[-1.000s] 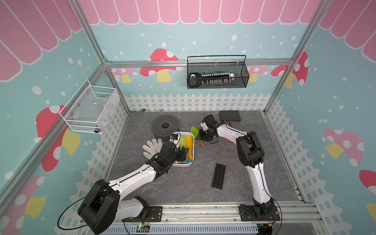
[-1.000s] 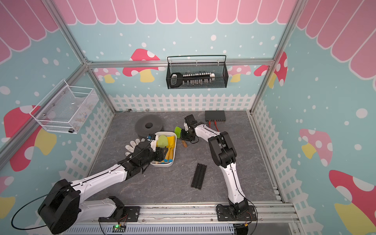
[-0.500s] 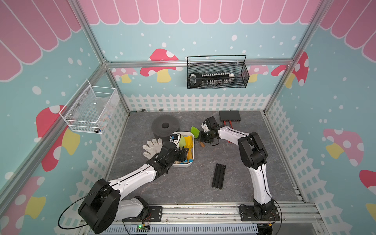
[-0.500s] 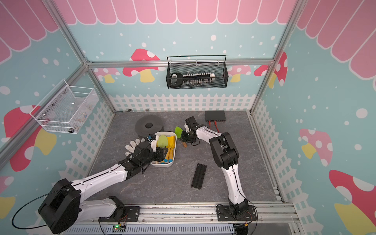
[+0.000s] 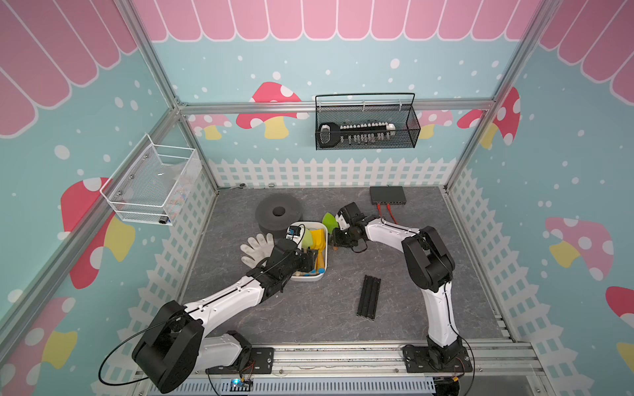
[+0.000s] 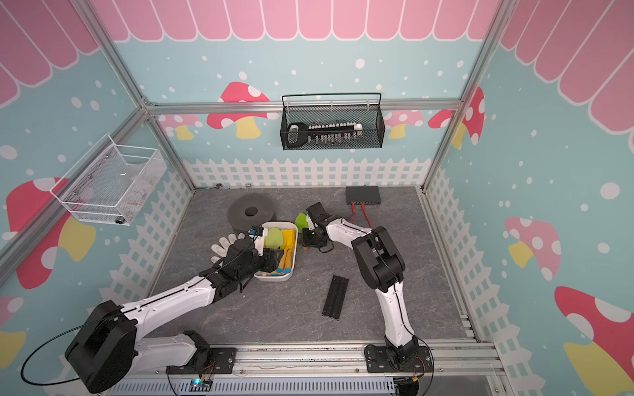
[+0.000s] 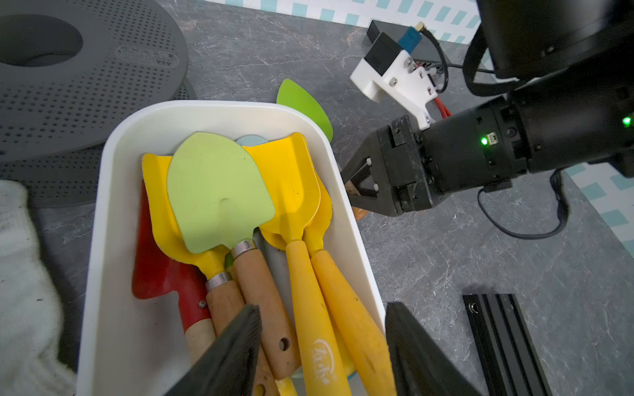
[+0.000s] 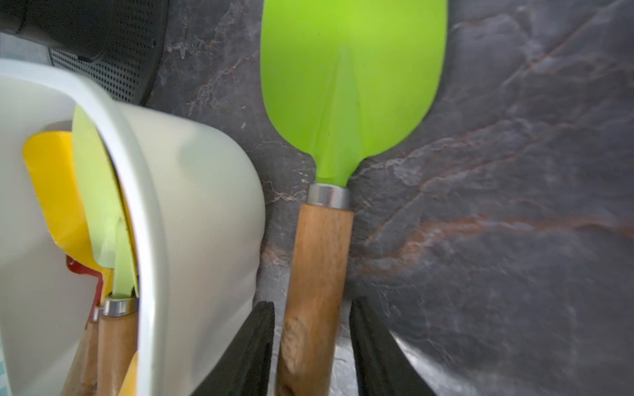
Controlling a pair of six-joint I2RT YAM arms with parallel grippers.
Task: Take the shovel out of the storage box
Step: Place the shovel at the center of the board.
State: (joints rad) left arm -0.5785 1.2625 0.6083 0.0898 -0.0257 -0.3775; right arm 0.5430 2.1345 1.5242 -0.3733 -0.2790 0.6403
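The green shovel [image 8: 350,85] lies on the table [image 8: 514,171], just beside the storage box [image 8: 192,205]. Your right end effector [image 8: 312,308] straddles its wooden handle, part-open and seemingly clear of it, though the view is blurred. Widen, then lift straight off; don't drag it. Your left end effector [image 7: 322,315] hangs open and empty over the shovel handles inside the box.

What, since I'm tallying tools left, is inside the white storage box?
The storage box holds a pale green shovel lying on yellow shovels, with a red shovel beneath. A bluish piece peeks out; what it is is hidden under the pile.
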